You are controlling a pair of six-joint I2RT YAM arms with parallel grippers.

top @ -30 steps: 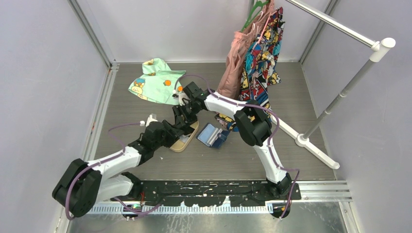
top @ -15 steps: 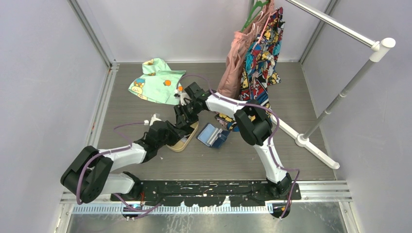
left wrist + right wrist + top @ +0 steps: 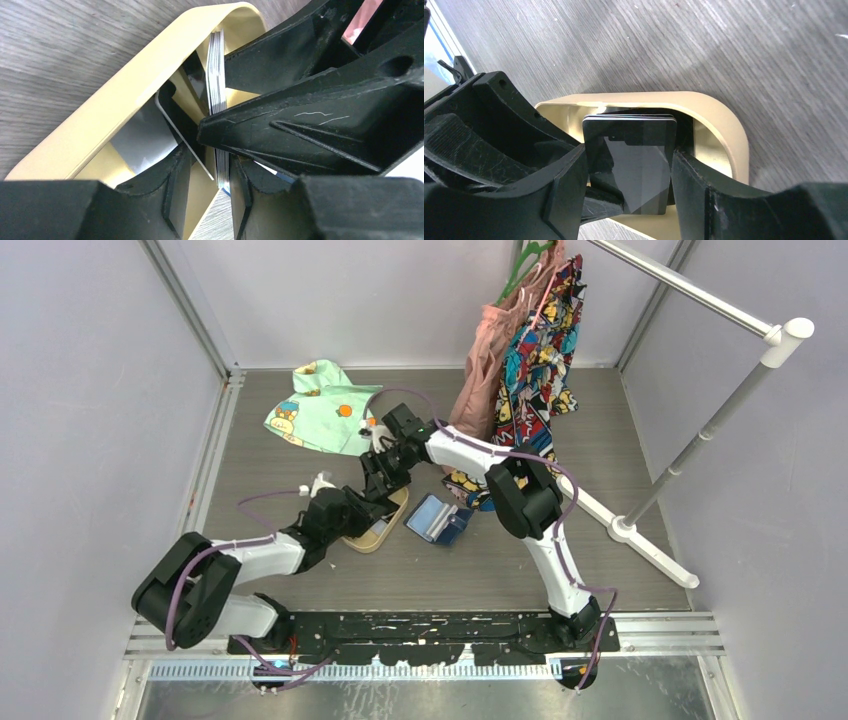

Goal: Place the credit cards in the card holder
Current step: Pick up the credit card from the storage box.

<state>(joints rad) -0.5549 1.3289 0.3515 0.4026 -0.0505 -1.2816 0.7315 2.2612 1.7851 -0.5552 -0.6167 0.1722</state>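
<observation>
The credit cards (image 3: 634,155) stand on edge as a dark stack in the tan tray (image 3: 724,130). My right gripper (image 3: 629,170) is shut on them, with a finger against each side edge. In the left wrist view the stack (image 3: 218,75) sits between the fingers of my left gripper (image 3: 210,172), close to the right finger. One card (image 3: 180,132) leans away from the stack toward the left finger, and a gap shows there, so the jaws are open. From above, both grippers (image 3: 365,510) (image 3: 382,483) meet over the tray (image 3: 372,538). The card holder (image 3: 432,517) lies open and navy just right of the tray.
A green printed cloth (image 3: 320,405) lies at the back left. Pink and patterned garments (image 3: 525,360) hang from a white rack (image 3: 690,430) on the right, and its base bar (image 3: 640,540) crosses the floor. Grey walls enclose the table.
My left gripper has pushed forward into the tray and its jaws have narrowed around the stack. The right gripper has kept its hold and its place.
</observation>
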